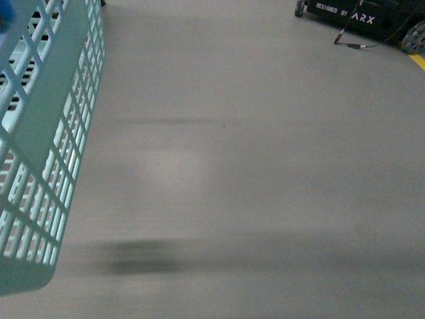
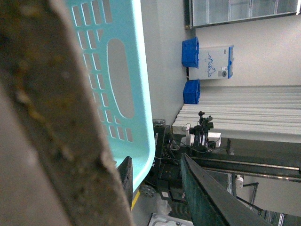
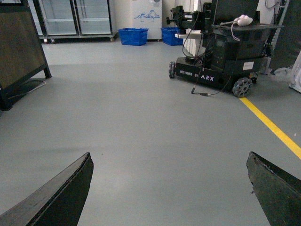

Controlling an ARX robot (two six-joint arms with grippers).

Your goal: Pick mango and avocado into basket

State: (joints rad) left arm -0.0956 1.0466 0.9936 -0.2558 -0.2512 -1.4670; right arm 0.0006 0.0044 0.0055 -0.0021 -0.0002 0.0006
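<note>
Basket at far left edge of front view, slotted teal wall tilted, dark shadow beside it on grey floor.
Seen close in left wrist view, basket corner between dark fingers of left hand; cannot tell if gripped, blurred brown bar across foreground. Right hand spread wide, holding nothing, over floor. Black ARX cart well beyond, near yellow line.

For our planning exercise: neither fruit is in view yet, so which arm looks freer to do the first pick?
Right, probably. The right pincer is open and empty over bare floor, while the left pincer sits close beside the basket, its state unclear.
</note>
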